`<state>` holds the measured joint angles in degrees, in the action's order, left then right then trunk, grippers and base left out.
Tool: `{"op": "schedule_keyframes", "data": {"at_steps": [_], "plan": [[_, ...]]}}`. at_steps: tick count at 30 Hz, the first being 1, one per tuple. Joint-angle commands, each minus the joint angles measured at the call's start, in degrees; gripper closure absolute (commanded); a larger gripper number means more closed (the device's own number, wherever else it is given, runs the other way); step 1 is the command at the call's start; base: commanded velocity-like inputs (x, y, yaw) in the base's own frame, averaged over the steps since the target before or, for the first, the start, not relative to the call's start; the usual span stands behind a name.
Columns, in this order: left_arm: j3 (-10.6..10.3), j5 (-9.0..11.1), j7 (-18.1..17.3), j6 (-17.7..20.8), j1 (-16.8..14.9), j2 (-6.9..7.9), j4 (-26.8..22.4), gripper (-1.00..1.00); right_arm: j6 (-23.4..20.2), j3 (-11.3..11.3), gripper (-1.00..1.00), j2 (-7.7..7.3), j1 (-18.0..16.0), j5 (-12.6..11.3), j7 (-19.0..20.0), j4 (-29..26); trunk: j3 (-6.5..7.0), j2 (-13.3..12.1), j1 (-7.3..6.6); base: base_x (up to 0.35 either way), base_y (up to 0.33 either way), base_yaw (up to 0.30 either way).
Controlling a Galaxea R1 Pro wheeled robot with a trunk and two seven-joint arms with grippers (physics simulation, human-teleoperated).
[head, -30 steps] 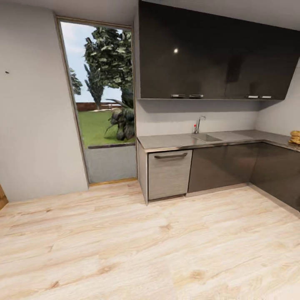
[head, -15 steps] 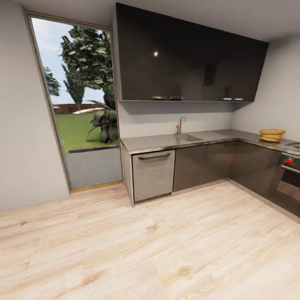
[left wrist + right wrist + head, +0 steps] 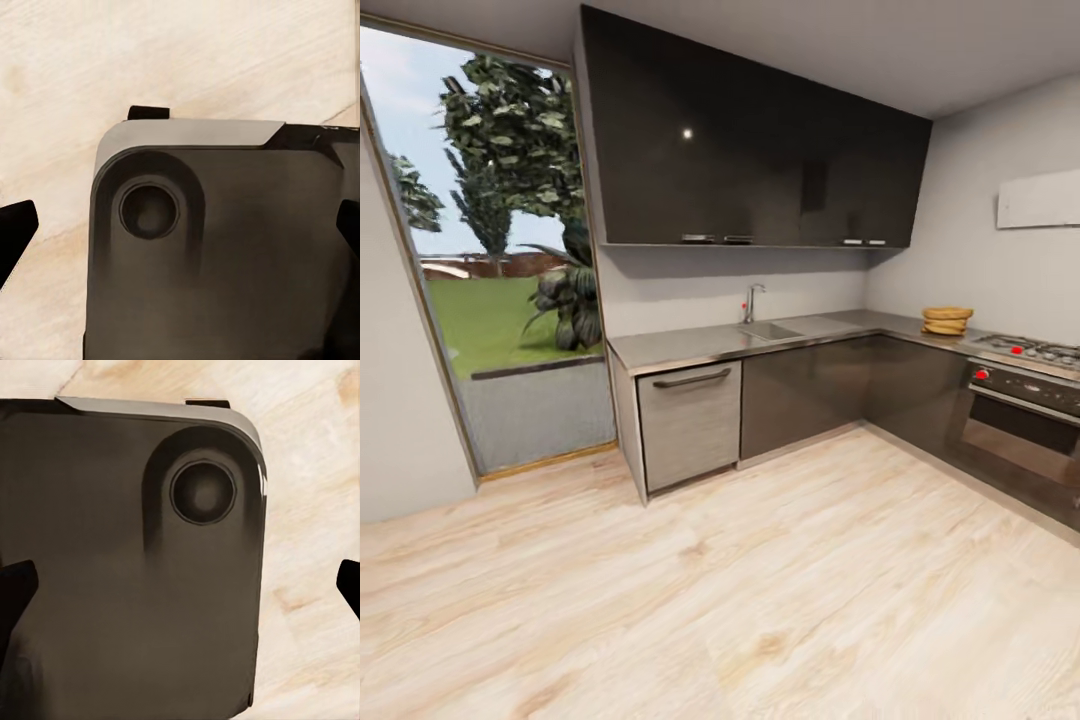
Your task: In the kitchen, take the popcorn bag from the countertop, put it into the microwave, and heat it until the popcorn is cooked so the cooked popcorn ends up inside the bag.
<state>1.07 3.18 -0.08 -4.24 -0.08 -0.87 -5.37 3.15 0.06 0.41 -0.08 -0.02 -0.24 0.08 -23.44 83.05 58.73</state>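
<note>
The countertop [image 3: 690, 347] runs along the back wall and turns the corner to the right, over dark cabinet fronts. On its right-hand stretch, just before the stove, sits a squat tan-orange ridged thing that looks like the popcorn bag [image 3: 947, 320]. The microwave is out of view. In the left wrist view my left gripper [image 3: 181, 229] hangs open over the robot's dark base [image 3: 225, 255], its black fingertips [image 3: 15, 234] far apart with nothing between them. In the right wrist view my right gripper [image 3: 181, 585] is open in the same way above the base [image 3: 135, 562].
A sink with a tap [image 3: 752, 303] is set in the countertop. A gas stove [image 3: 1032, 351] tops a dark built-in oven [image 3: 1020, 430] at the right. A tall window [image 3: 490, 270] is at the left. Light wood floor [image 3: 740, 590] stretches ahead.
The whole head view has swung to the right, so the camera moved. The stove and oven have come into view and the tan-orange bag sits further left in the picture.
</note>
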Motion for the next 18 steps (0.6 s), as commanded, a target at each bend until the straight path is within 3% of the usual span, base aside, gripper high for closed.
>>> {"op": "schedule_keyframes", "data": {"at_steps": [1,18], "plan": [[0.1,0.3,0.0,-0.2,0.0,-0.01,0.0,-1.0,0.2,0.0,-1.0,0.02,0.0,0.0,0.0,0.0,-0.01,0.0,0.0,0.0,0.0,-0.268],[0.0,0.2,-0.1,-0.1,0.0,-0.69,0.6,-1.0,0.2,0.0,-1.0,0.04,0.0,0.2,0.0,0.0,0.58,0.0,0.0,0.0,0.0,-0.269]]}}
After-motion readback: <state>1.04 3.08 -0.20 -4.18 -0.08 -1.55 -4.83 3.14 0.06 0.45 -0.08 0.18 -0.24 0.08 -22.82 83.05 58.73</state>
